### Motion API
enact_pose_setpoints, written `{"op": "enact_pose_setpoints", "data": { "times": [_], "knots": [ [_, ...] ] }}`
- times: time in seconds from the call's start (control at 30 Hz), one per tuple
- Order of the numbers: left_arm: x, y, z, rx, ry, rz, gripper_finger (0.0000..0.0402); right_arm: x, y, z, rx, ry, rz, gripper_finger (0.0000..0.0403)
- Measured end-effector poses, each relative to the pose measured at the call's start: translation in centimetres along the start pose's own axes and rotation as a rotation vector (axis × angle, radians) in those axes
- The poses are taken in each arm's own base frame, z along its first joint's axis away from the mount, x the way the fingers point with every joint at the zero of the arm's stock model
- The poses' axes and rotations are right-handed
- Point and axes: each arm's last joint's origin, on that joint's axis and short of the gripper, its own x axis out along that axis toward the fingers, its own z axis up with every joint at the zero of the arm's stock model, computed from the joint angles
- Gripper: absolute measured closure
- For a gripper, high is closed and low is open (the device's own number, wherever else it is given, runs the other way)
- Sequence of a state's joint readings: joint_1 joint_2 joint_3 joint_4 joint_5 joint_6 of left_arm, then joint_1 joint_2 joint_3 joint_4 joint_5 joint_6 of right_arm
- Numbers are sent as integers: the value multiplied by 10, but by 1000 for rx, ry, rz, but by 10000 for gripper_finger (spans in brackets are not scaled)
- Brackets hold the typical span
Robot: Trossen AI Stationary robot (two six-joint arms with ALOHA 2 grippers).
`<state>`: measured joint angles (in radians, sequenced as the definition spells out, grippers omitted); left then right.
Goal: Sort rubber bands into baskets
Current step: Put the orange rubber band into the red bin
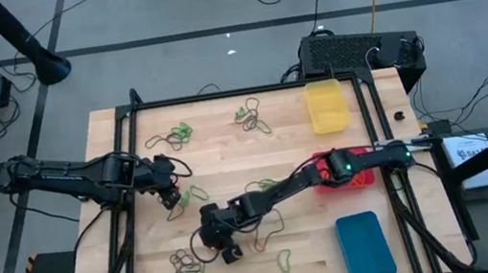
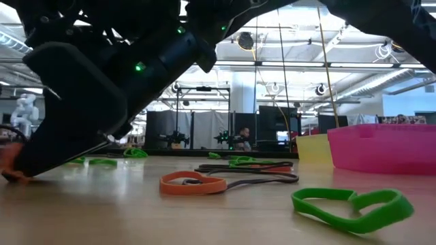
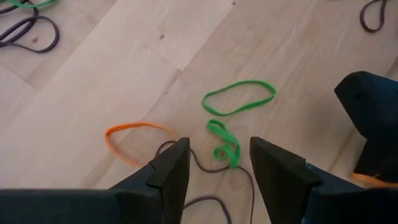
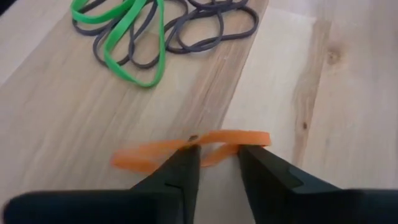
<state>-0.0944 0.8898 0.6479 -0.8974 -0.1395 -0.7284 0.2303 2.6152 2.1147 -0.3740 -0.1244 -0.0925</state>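
Rubber bands lie scattered on the wooden table (image 1: 228, 158) in orange, green and dark. My right gripper (image 4: 217, 155) reaches across to the near middle (image 1: 229, 252), open, with its fingertips down at an orange band (image 4: 186, 152). My left gripper (image 1: 172, 198) hangs open above the table at the left. In its wrist view a twisted green band (image 3: 224, 144) and a dark band (image 3: 205, 168) lie on the table beyond its fingers (image 3: 219, 165), untouched. The yellow basket (image 1: 327, 105), red basket (image 1: 326, 177) and blue basket (image 1: 365, 244) stand on the right. My right gripper comes slanting down from the table's right side onto the orange band, which doesn't lie flat on the wood. The band runs across both fingertips (image 4: 189, 155), and a short stretch of it (image 4: 217, 142) shows in the gap between them. Part of it is raised off the table at the fingertips.
A heap of dark and green bands (image 4: 155, 31) lies just beyond the orange one. More bands lie at the far middle (image 1: 251, 116), far left (image 1: 176, 135) and near left (image 1: 187, 271). A black frame (image 1: 247, 90) rims the table, and my right arm crosses over the red basket.
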Motion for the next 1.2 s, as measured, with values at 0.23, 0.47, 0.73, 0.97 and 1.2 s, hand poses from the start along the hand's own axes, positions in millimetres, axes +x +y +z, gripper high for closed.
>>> {"op": "enact_pose_setpoints", "data": {
  "times": [0.23, 0.47, 0.73, 0.97, 1.2],
  "knots": [
    [0, 0, 0, 1, -6, 8, 226, -1, -5, -1, -23, -1, 16, 394],
    [0, 1, 0, 21, -14, 18, 226, -11, -10, 5, -2, -13, 4, 400],
    [0, 1, 0, 61, -16, 21, 226, -62, -29, 23, 48, 37, -162, 402],
    [0, 1, 1, 120, -28, 32, 226, -134, -26, 20, 152, 324, -180, 402],
    [0, 2, 2, 140, -61, 74, 226, -199, -13, -7, 193, 793, -189, 403]
  ]
}}
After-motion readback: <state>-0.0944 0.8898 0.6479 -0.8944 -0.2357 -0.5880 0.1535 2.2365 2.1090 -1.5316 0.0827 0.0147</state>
